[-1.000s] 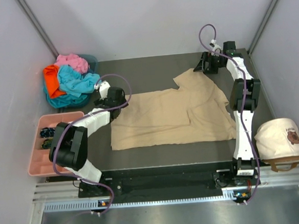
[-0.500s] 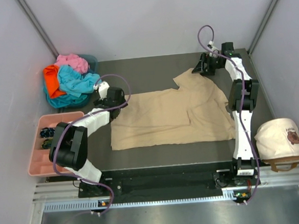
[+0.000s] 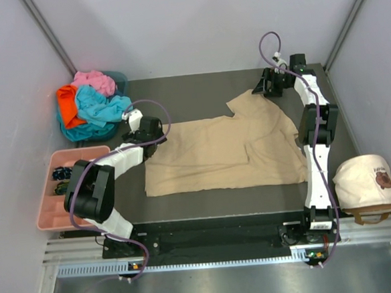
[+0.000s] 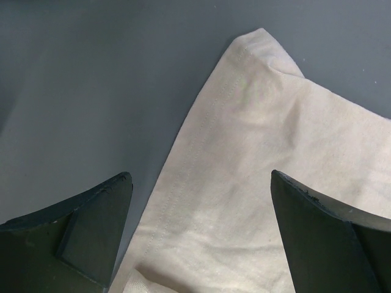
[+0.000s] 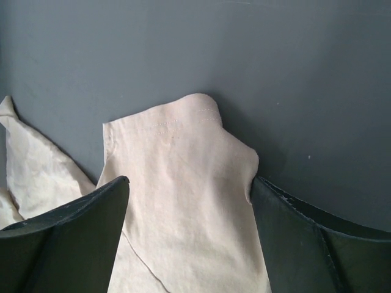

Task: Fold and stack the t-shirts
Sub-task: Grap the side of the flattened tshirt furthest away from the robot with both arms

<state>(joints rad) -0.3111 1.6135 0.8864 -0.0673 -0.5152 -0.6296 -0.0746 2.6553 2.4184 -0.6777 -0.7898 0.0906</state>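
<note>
Basket (image 3: pixel 119 78) holds turquoise, orange and pink t-shirts (image 3: pixel 95 103); tray (image 3: pixel 75 153) holds dark bits (image 3: pixel 61 173).

Pale grey walls (image 3: pixel 194 26) box it in on three sides – slim metal corner posts (image 3: pixel 49 35) too. Dark matte table top (image 3: pixel 198 92), ribbed aluminium rail (image 3: pixel 210 259) along the near edge (light's soft, even).

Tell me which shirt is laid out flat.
The tan shirt, spread out on the table. The turquoise shirt, orange shirt and pink shirt sit bunched in a heap at far left.
</note>
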